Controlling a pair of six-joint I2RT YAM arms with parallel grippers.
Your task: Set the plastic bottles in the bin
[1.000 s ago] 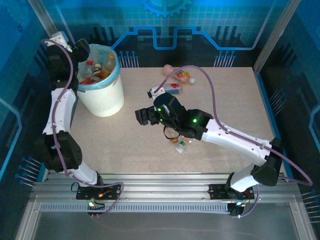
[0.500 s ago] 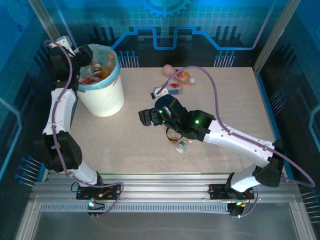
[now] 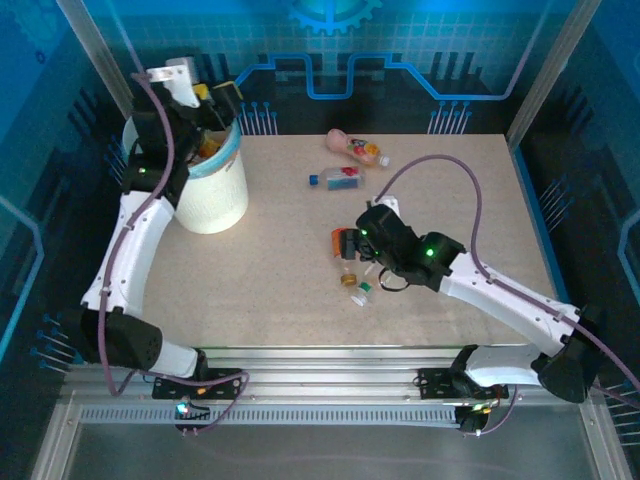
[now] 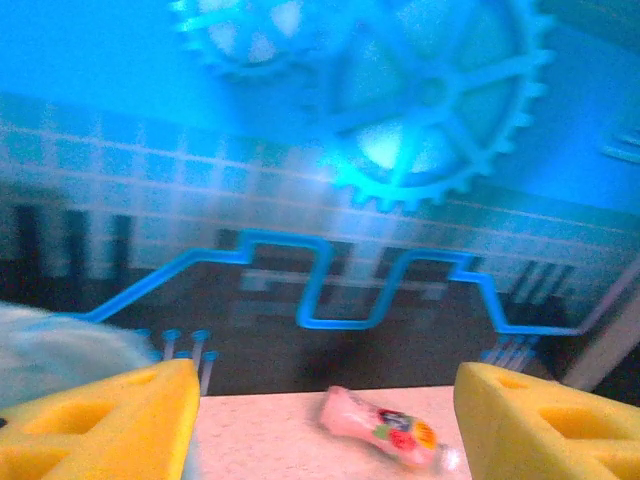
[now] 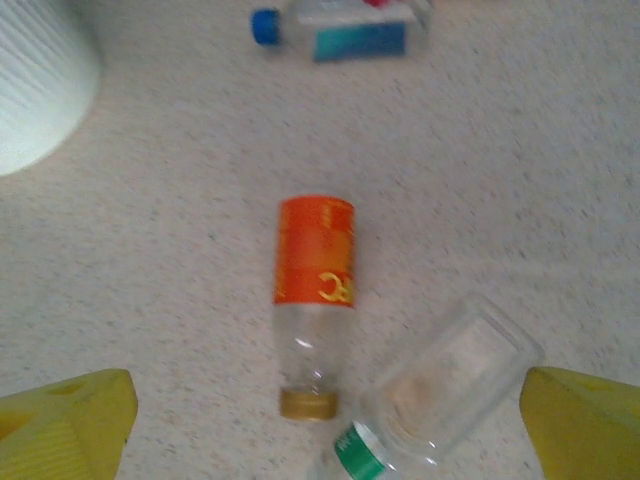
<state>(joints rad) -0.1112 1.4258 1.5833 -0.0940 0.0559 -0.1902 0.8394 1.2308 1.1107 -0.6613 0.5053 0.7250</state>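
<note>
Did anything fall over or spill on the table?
No spill shows. Four bottles lie on their sides on the table: an orange-label bottle beside a green-cap bottle, a blue-cap bottle, and a pink bottle farther back. The bin stands upright.

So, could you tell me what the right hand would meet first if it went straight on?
Probably the orange-label bottle, lying centred ahead of the open right hand; the green-capped bottle lies off to one side.

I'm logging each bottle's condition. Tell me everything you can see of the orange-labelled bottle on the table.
The orange-labelled bottle is clear plastic, seemingly empty, gold cap on. It lies on its side on the speckled table, ungripped, ahead of the open right gripper; a green-capped bottle lies close beside it.
</note>
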